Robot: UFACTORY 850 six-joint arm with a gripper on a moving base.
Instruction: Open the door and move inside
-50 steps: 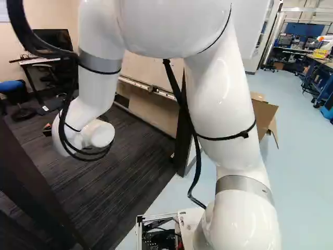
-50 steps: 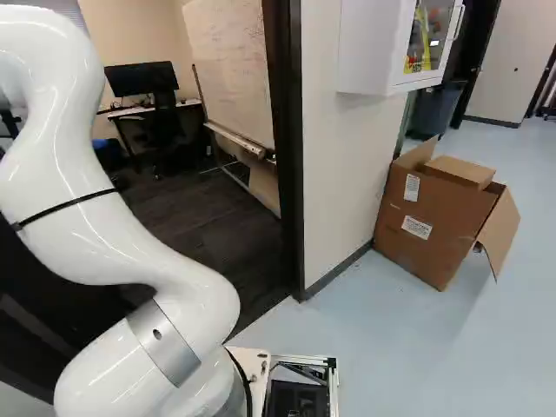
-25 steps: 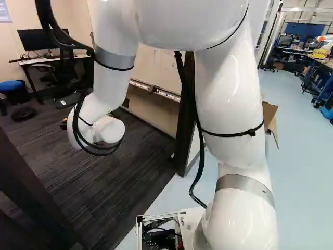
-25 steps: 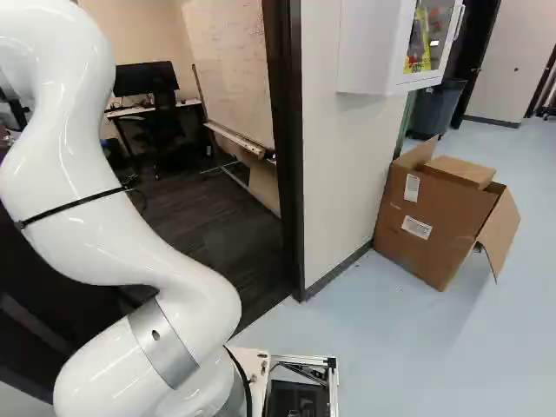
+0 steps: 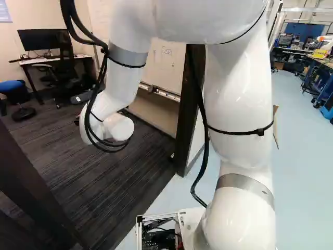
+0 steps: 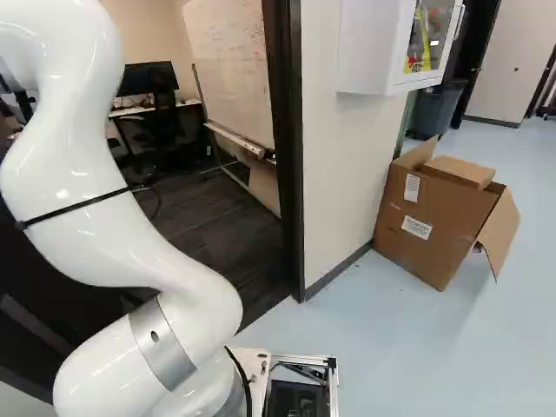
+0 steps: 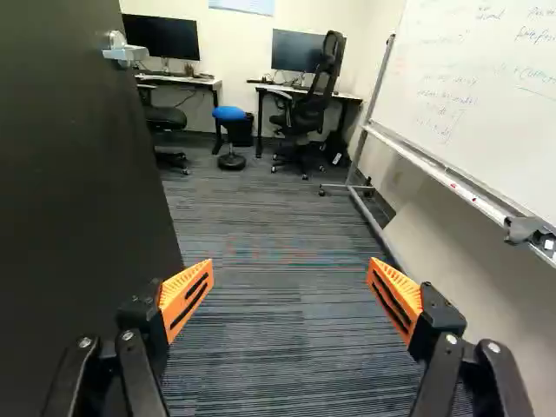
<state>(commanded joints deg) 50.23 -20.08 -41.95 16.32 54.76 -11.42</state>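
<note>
While the base [image 6: 254,358] stands on pale floor outside the doorway [image 6: 289,165], the arm [image 5: 239,94] reaches ahead toward the carpeted room [image 7: 278,217], apparently to tend the door before the wheels follow. The gripper [image 7: 292,268] is spread wide and empty, its orange pads [image 7: 186,297] well apart, likely because an already open door needs no grasp. Just beside one finger stands the dark door [image 7: 78,191], its handle [image 7: 124,50] beyond the fingertips; whether they touch cannot be told. Driving in looks like the next step, with the arm perhaps guarding against a swing back; the elbow or base could clip the frame. Outside, a box [image 6: 439,217] sits by the wall, off the way in. Inside, a whiteboard [image 7: 486,95] lines one side, leaving a lane toward the stool [image 7: 230,115] and desks [image 7: 195,81] at the far wall.
</note>
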